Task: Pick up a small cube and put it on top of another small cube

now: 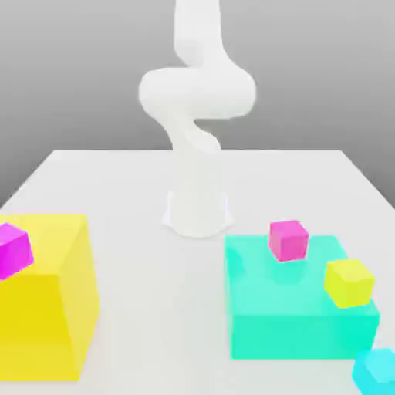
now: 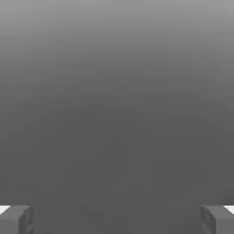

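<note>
Small cube (image 1: 376, 373), seemingly plain sky-blue, is cropped; the gripper (image 2: 117, 220) is spread wide.

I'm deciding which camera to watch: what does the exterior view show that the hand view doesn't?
Exterior view alone: big yellow block, flat turquoise block, small magenta, pink, yellow and light-cyan cubes, white arm.
Hand view alone: the hand's two dark-grey fingertips, wide apart.
Both: a plain grey background.
</note>
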